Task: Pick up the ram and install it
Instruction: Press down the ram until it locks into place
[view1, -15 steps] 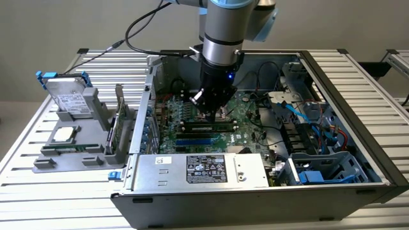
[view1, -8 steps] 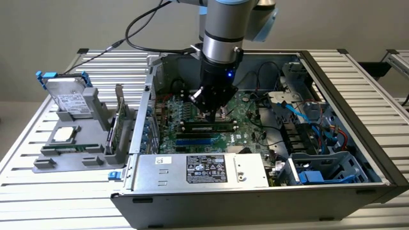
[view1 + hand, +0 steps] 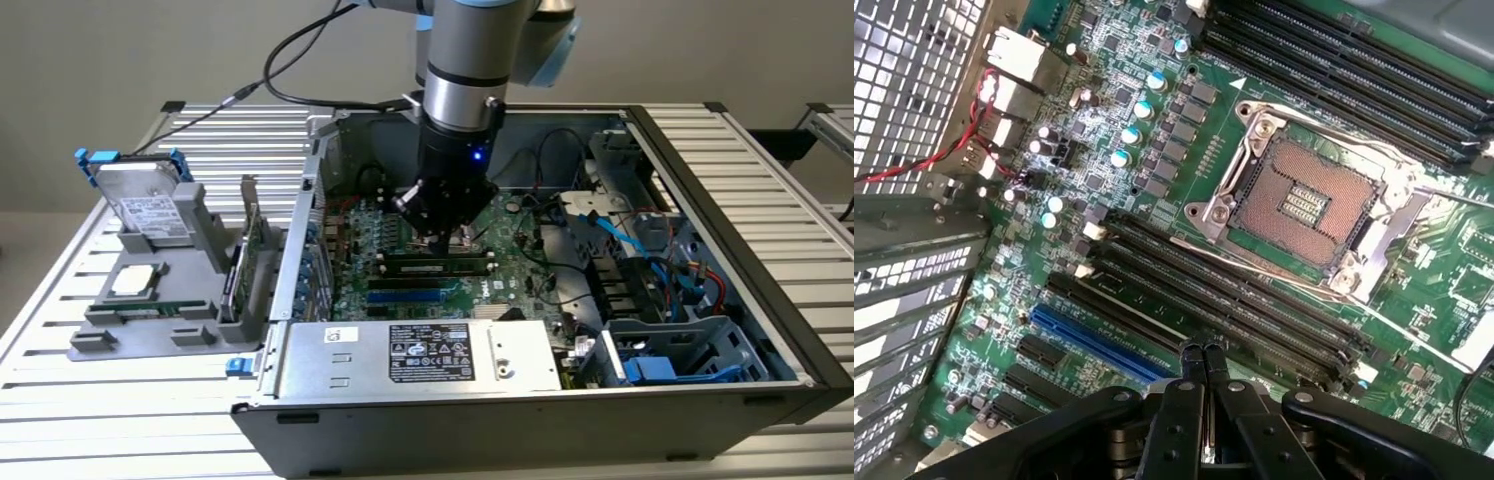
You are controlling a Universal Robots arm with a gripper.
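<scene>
One ram (image 3: 434, 266) sits in its motherboard (image 3: 1154, 210) slot beneath the closed, empty hand (image 3: 1202, 362), cables (image 3: 638, 240) nearby.

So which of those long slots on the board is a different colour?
The blue slot, beside the tool; the memory slots next to it are all black.

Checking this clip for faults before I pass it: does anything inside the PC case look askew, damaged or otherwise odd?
Nothing looks damaged or spilled. One oddity: the CPU socket stands open and bare, its retention frame unlatched. The ram lies level in its slot on the motherboard, with the shut gripper just above the slots.
</scene>
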